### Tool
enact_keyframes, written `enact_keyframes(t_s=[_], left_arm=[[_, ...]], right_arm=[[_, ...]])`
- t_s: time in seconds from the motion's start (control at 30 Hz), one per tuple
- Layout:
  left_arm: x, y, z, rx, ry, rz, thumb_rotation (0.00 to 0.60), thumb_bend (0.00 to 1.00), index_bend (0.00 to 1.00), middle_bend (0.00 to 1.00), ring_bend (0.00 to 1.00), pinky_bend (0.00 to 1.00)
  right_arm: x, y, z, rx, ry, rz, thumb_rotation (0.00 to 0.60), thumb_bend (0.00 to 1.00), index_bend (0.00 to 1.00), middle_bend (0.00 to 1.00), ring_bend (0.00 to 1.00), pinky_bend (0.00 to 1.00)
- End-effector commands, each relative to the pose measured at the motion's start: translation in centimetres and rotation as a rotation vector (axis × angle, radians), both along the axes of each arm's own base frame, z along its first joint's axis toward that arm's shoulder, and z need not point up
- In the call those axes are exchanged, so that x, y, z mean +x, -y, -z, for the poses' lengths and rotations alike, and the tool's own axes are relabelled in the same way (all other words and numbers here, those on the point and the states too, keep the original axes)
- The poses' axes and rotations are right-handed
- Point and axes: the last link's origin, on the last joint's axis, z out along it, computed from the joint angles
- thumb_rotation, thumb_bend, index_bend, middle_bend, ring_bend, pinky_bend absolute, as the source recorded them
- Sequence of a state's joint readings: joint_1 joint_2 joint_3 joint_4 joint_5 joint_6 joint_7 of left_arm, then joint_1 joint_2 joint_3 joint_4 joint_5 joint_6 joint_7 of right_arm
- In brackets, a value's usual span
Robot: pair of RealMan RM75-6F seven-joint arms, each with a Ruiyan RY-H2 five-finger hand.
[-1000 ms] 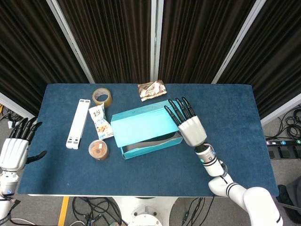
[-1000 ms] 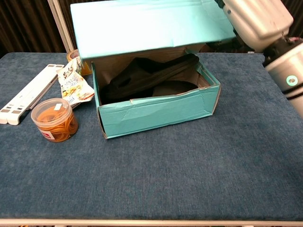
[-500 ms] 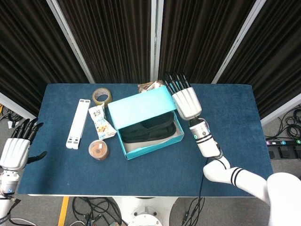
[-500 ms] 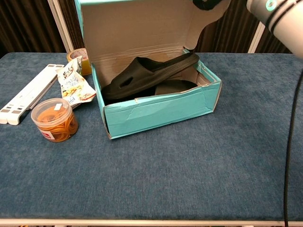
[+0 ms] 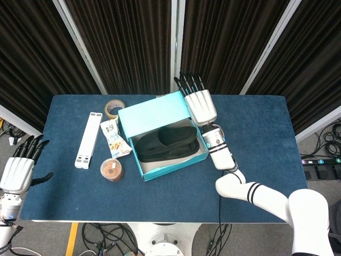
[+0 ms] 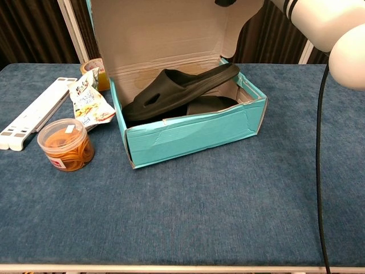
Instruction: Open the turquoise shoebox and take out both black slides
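The turquoise shoebox (image 5: 171, 163) (image 6: 194, 134) stands mid-table with its lid (image 5: 152, 114) (image 6: 165, 28) raised upright at the back. Inside, one black slide (image 5: 162, 144) (image 6: 179, 85) leans across the box, its heel on the right rim. The second slide (image 6: 205, 105) lies flat beneath it. My right hand (image 5: 198, 102) is flat, fingers straight, against the lid's right end at the far side of the box; it holds nothing. In the chest view dark fingertips (image 6: 224, 2) and my white forearm show at the top. My left hand (image 5: 18, 169) hangs open off the table's left edge.
Left of the box lie a snack packet (image 5: 112, 137) (image 6: 88, 101), a jar of rubber bands (image 5: 111, 169) (image 6: 65, 144), a white folded stand (image 5: 88, 140) (image 6: 34, 114) and a tape roll (image 5: 114, 108). My right forearm (image 5: 221, 154) runs along the box's right side.
The lid has swung from nearly closed to upright, uncovering both slides. My right hand moved back and away with the lid. The left hand stayed put.
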State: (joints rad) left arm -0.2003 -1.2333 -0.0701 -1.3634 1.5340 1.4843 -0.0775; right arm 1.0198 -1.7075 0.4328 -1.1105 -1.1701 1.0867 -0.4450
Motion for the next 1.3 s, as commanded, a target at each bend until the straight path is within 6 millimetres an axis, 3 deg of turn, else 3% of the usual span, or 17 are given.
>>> enact_keyframes(t_s=[0.03,0.13,0.3,0.47,0.83,1.3], left_arm=[[0.0,0.0,0.1,-0.001,0.001,0.002,0.6,0.1,0.12,0.05,0.0,0.18],[0.1,0.0,0.2,-0.009,-0.007,0.007,0.6,0.1,0.12,0.05,0.0,0.18],[0.5,0.0,0.1,-0.007,-0.017,0.014,0.6,0.1,0.12,0.05,0.0,0.18],[0.2,-0.1,0.4,-0.017,-0.011,-0.004,0.6,0.1,0.12,0.05,0.0,0.18],[0.0,0.0,0.5,-0.02,-0.005,0.002,0.6,0.1,0.13,0.05,0.0,0.18],[0.4,-0.3,0.5,-0.021,-0.005,0.006,0.6,0.1,0.12,0.05,0.0,0.18]], right_arm=[[0.1,-0.1,-0.2,-0.002,0.003,-0.019,0.6,0.1,0.0,0.0,0.0,0.0],[0.6,0.4,-0.6,-0.021,0.01,-0.045,0.6,0.1,0.0,0.0,0.0,0.0],[3.1,2.2,-0.5,-0.037,0.019,-0.072,0.6,0.09,0.0,0.0,0.0,0.0],[4.8,2.5,0.0,-0.024,0.027,-0.102,0.6,0.09,0.0,0.0,0.0,0.0],[2.4,1.3,0.1,0.001,-0.045,-0.093,0.6,0.09,0.0,0.0,0.0,0.0],[-0.1,-2.8,-0.8,0.136,-0.167,-0.071,0.6,0.08,0.0,0.0,0.0,0.0]])
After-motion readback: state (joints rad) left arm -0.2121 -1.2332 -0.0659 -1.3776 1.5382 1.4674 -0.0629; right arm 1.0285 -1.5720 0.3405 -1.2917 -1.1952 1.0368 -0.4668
